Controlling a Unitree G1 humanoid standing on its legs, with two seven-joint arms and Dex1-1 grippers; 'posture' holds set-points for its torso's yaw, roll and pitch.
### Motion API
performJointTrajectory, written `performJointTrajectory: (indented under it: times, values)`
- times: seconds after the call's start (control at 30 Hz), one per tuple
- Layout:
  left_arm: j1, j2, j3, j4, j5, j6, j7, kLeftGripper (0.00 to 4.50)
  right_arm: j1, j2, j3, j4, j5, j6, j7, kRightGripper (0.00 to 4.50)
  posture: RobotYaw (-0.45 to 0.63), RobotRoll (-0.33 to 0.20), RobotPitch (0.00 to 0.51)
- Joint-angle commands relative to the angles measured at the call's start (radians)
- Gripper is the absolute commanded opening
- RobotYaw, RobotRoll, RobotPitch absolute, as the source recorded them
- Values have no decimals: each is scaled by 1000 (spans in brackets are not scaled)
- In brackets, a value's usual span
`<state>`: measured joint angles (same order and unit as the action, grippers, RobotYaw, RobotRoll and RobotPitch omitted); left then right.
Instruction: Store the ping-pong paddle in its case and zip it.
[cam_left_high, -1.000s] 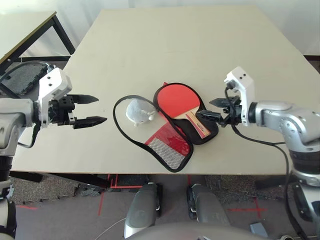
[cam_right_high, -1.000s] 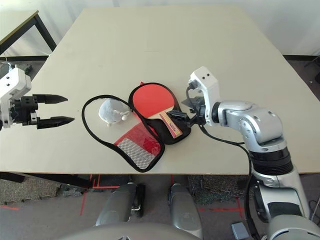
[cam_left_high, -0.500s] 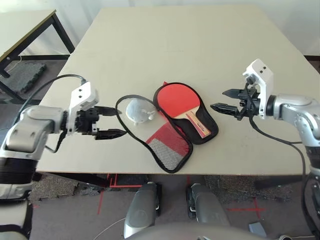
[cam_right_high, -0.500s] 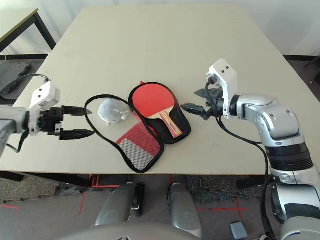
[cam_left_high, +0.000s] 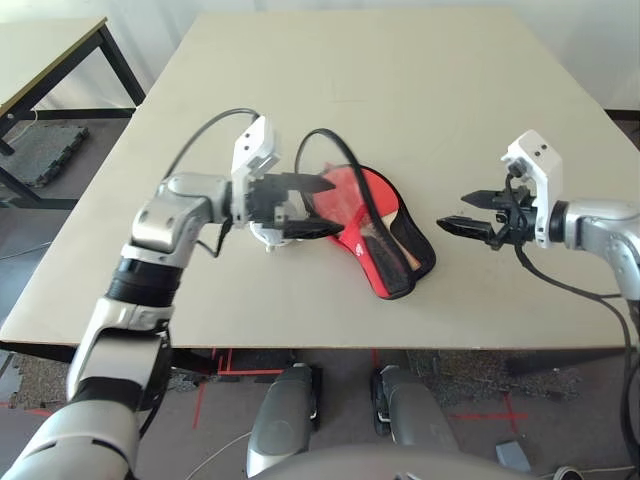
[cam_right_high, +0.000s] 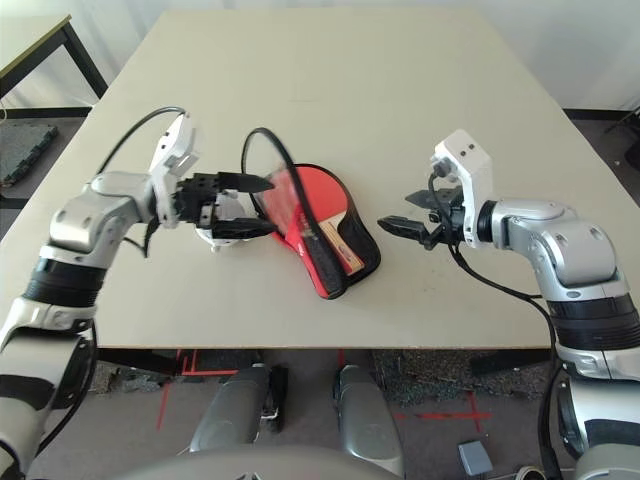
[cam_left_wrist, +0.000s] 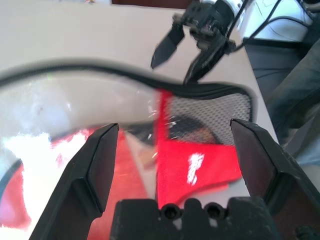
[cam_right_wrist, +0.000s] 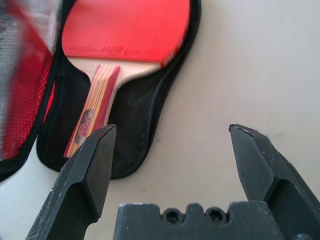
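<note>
The left claw (cam_left_high: 318, 207) stands spread, pinching nothing, its two black fingers reaching level across the surface (cam_left_high: 400, 90) into the raised red flap of the case (cam_left_high: 385, 262); whether a finger touches the fabric cannot be told. The right claw (cam_left_high: 462, 212) is spread too and empty, hanging over bare surface just beyond the case's right-hand edge, apart from it. The ping-pong paddle (cam_right_wrist: 127, 35) lies flat on the case's black lower half, red face toward the far side, its striped wooden handle (cam_right_wrist: 92, 112) pointing toward the near edge of the surface. The red flap with its mesh pocket (cam_left_wrist: 210, 107) and white logo (cam_left_wrist: 194, 167) stands up tilted over the paddle, and the black zipper edging (cam_left_high: 325, 150) arcs upward in a loop above the left claw. A small grey-white pouch (cam_left_high: 262, 232) sits just under the left claw. The far half of the surface is open, as is the strip along the near edge and the room to the right of the case. A second ago the left claw hung well off to the left and the flap lay flat, open toward the near edge; since then that claw has swung in to the case, the flap has come up, and the right claw has backed off from the handle end.
</note>
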<state>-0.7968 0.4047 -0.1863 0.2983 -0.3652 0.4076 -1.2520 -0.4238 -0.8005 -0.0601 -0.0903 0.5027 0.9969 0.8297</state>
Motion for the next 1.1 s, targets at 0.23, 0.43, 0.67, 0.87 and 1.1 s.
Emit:
performJointTrajectory:
  times: [0.23,0.43,0.67,0.87,1.1]
  values:
    - [-46,-45,-27,171,90,-152,-21,4500,111,68,-120,-81,134,124,-41,4479,-13,0,126]
    - [-13,25,0,146,98,-157,-35,4500,110,153,-146,-60,211,193,-69,4479,19,0,123]
    - [84,115,38,45,81,-114,-26,4500,101,172,-93,6,190,171,-75,4479,69,0,121]
    - [172,160,78,-49,56,-67,-3,4500,112,191,-66,32,175,145,-77,4479,69,0,121]
    - [232,175,96,-114,44,-38,12,4500,145,225,-48,7,183,148,-95,4479,70,0,119]
